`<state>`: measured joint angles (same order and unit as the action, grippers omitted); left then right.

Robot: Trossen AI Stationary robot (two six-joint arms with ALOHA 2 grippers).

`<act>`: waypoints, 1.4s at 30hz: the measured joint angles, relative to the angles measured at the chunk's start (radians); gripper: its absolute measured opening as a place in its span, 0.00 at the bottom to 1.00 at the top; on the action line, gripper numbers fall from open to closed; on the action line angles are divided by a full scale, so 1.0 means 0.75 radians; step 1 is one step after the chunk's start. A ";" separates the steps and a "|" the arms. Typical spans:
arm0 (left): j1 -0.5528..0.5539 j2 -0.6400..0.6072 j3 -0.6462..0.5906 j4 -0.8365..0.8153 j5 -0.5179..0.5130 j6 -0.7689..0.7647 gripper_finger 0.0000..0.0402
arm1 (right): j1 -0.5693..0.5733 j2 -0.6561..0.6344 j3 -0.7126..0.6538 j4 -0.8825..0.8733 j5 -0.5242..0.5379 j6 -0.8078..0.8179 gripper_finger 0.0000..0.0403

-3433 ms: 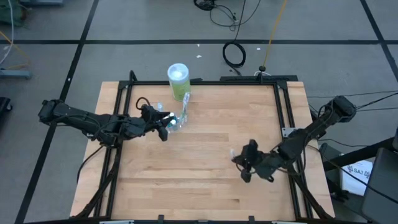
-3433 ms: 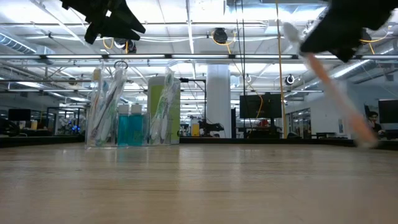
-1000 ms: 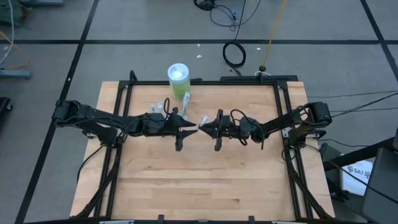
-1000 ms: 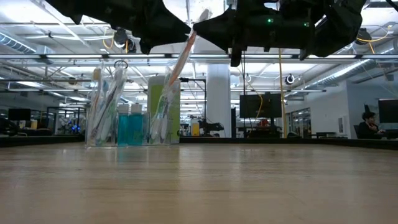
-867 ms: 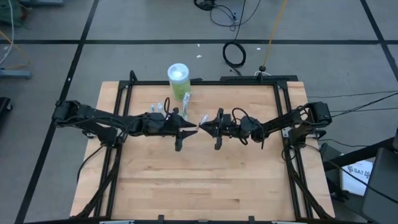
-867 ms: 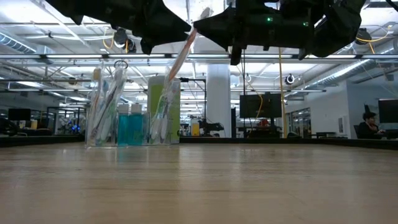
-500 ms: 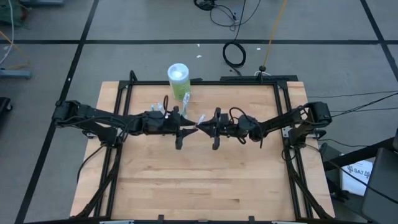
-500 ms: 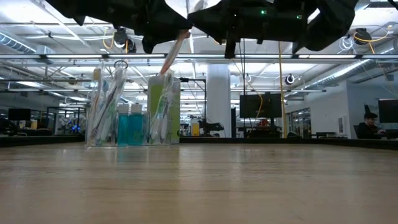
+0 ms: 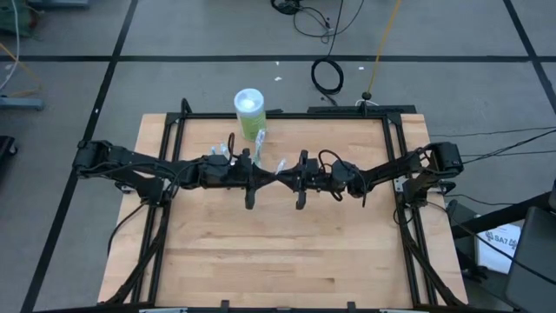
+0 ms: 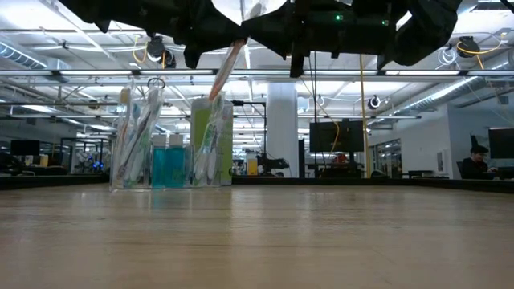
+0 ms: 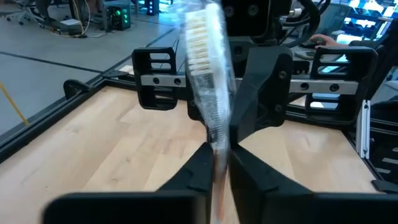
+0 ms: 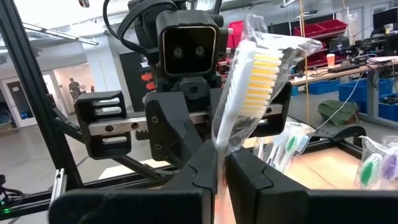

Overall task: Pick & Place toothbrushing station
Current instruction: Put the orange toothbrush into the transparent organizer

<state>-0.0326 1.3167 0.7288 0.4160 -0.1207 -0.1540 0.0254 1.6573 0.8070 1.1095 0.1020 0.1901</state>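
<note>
You are looking at both arms meeting nose to nose above the middle of the table [image 9: 287, 252], slightly toward the 12 o'clock half. The left gripper [image 9: 263, 180] is reaching in from 9 o'clock, the right gripper [image 9: 287, 180] from 3 o'clock, tips almost touching.

Between them they are sharing one wrapped toothbrush [image 12: 252, 84]. In the right wrist view the right gripper's fingers [image 12: 252, 177] are pinching narrow on the handle, yellow bristles standing up inside the clear wrapper. In the left wrist view the left gripper's fingers [image 11: 249, 177] are also pressing narrow against the handle, pale bristle head upward. So both tools are gripping the same brush.

In the low view the brush [image 10: 227, 68] is hanging tilted under the dark grippers, head up toward the right arm's side, its lower end pointing down over the clear station [image 10: 169, 144].

The toothbrushing station is sitting on the table at about 11 o'clock from the grippers, near the far edge. From table height you are seeing upright wrapped brushes [image 10: 135, 136] on one side, blue-green mouthwash bottles [image 10: 167, 164] in the middle, and a green-backed compartment [image 10: 210, 140] with more brushes. From above, a green and white cup [image 9: 248, 111] is standing at the far edge just beyond it.

A person [image 10: 479, 160] is sitting far off in the room behind.
</note>
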 joint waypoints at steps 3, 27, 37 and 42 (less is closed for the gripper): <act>-0.001 0.000 0.000 0.000 0.002 -0.009 0.03 | 0.000 0.000 0.000 0.000 -0.001 0.003 0.03; -0.049 -0.145 -0.001 -0.178 -0.474 -0.062 0.05 | -0.008 -0.267 -0.011 -0.590 0.229 -0.233 0.43; -0.106 -0.089 -0.001 -0.170 -1.213 -0.128 0.06 | -0.008 -0.302 -0.012 -0.717 0.317 -0.251 0.43; -0.087 0.034 -0.001 -0.115 -1.327 -0.195 0.05 | -0.008 -0.302 -0.012 -0.718 0.317 -0.292 0.44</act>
<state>-0.0979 1.3420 0.7284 0.3300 -1.1160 -0.3005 0.0193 1.4311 0.7979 0.5709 0.3397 -0.0288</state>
